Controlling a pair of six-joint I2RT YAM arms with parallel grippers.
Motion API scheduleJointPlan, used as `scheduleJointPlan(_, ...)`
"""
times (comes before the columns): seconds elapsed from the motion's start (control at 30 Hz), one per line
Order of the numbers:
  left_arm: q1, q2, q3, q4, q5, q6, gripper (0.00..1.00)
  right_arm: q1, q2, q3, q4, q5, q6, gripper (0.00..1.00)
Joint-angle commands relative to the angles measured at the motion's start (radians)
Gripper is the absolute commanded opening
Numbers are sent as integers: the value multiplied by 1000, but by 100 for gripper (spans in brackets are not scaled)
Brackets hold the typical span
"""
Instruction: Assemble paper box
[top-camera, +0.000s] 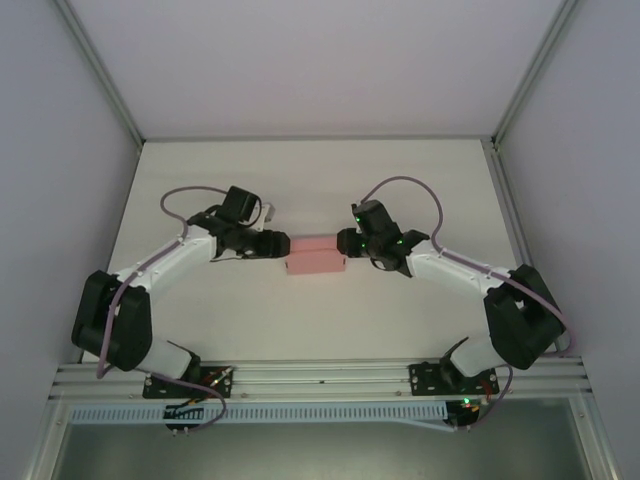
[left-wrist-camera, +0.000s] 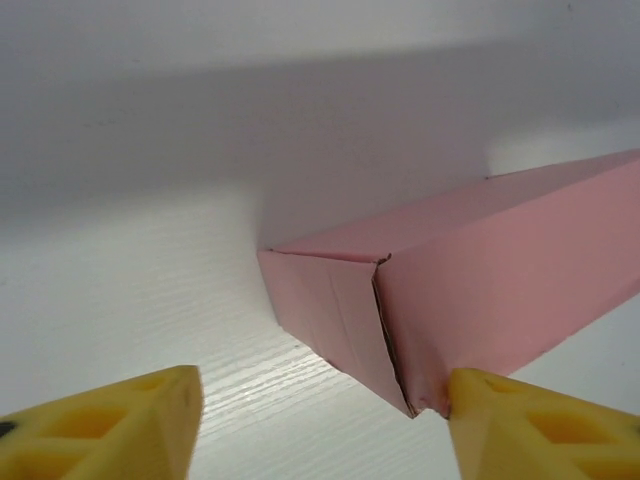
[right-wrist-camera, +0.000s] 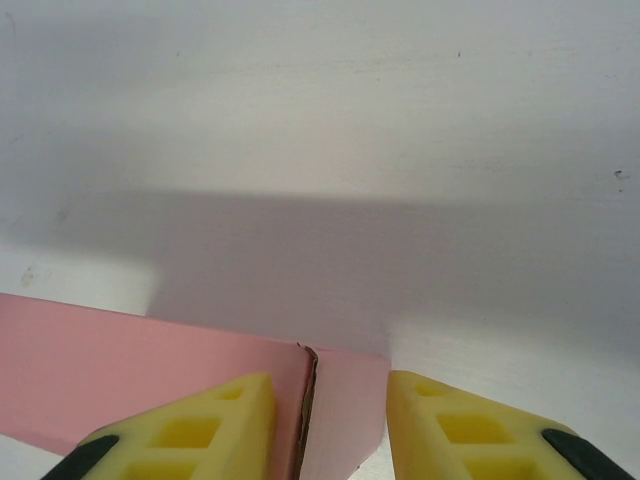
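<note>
Two YAM arms reach in from the near edge of the white table (top-camera: 300, 180) and meet at mid-table, where the pink paper box (top-camera: 315, 257) lies on its long side between them. The left gripper (top-camera: 275, 244) is at the box's left end and the right gripper (top-camera: 345, 241) at its right end.

The left wrist camera shows that gripper's yellow fingers (left-wrist-camera: 130, 425) spread wide. One tip touches the lower corner of the box end, and the other is well off to the side over bare table. The right wrist camera shows the other pair of fingers (right-wrist-camera: 200, 435) also apart, straddling the opposite end. One lies across the long face and the other sits just beside the end panel. Whether they press on the card cannot be told.

The work looks close to finished. The sheet already stands as a closed rectangular box (left-wrist-camera: 500, 270) with square edges and smooth, unmarked long faces. What seems to be left is at the ends. At the left end the flap seam gapes a little, showing a dark line, and the bottom corner is slightly crumpled. A similar thin seam runs down the right end (right-wrist-camera: 345, 410). Both ends probably need pressing home before the box counts as assembled.
</note>
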Motion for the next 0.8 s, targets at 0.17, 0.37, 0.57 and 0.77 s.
scheduleJointPlan(0.17, 22, 20, -176, 162, 95, -45, 33, 13, 40, -185, 1, -81, -110, 31)
scheduleJointPlan(0.37, 23, 28, -235, 233, 140, -71, 12, 22, 27, -331, 229, -125, -192, 24)
scheduleJointPlan(0.57, 22, -5, -193, 209, 162, -52, 23, 39, -30, -295, 236, -131, -203, 26)
scheduleJointPlan(0.77, 21, -27, -32, 154, 106, -12, 52, 37, -53, -56, 28, -96, -166, 49)
